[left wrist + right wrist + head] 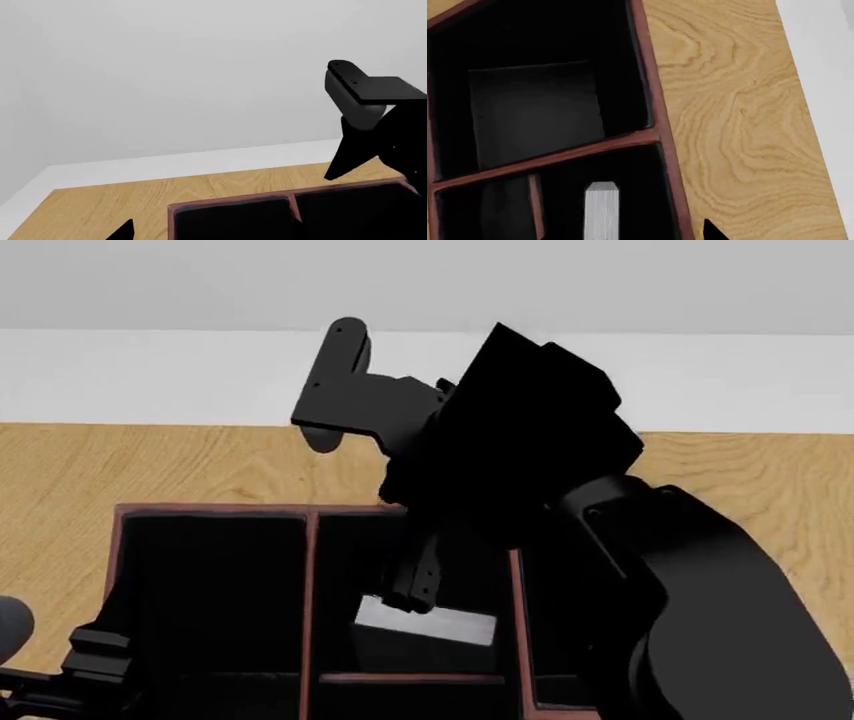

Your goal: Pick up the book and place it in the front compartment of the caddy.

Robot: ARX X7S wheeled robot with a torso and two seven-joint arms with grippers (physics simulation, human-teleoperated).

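The caddy [310,570] is a dark red-brown box with a black inside on the wooden table. It also shows in the right wrist view [652,100] and the left wrist view [230,205]. The book [424,626] shows as white page edges. It leans in the middle column, between the crossbar [400,677] and the caddy's far wall; it also shows in the right wrist view [602,212]. My right gripper [408,592] hangs just above the book, with one fingertip [714,232] set wide and clear of it, so it looks open. My left gripper [94,660] is low beside the left column, open and empty.
The wooden table [160,465] runs a short way past the caddy to a white wall [160,370]. My right arm [561,470] covers the caddy's right column. In the left wrist view the right arm's black link [373,90] stands above the caddy.
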